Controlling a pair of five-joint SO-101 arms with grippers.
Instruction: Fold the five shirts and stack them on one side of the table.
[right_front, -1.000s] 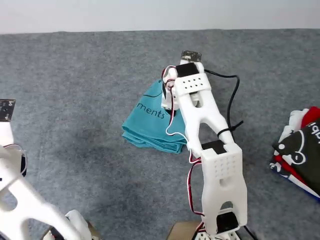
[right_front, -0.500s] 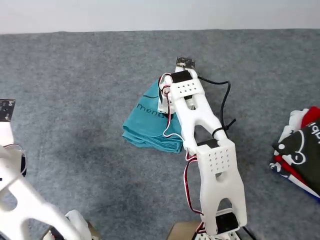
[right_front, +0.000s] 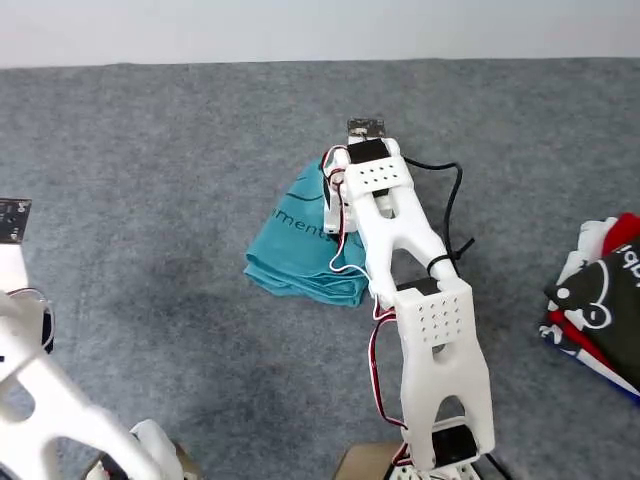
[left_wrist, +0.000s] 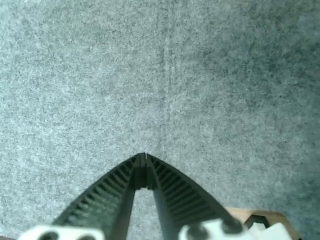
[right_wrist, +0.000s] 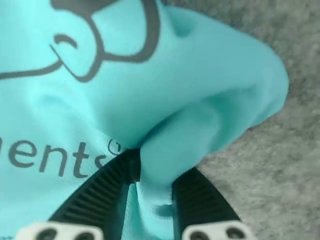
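Observation:
A folded teal shirt (right_front: 300, 245) with dark print lies mid-table on the grey cloth. The right arm stretches over its right side, and my right gripper (right_wrist: 150, 175) is shut on a bunched fold of the teal shirt (right_wrist: 165, 120), down at the table. A stack of folded shirts (right_front: 600, 295), black, red and white, sits at the table's right edge. My left gripper (left_wrist: 145, 165) is shut with nothing in it, hovering over bare grey cloth; its white arm (right_front: 40, 400) stands at the lower left of the high view.
The grey cloth (right_front: 150, 150) covers the whole table, with open room to the left of the teal shirt and behind it. A black cable (right_front: 455, 200) loops beside the right arm.
The right arm has swung slightly left and toward the front over the teal shirt, and the shirt's far corner has bunched up in the gripper. The left arm has not moved.

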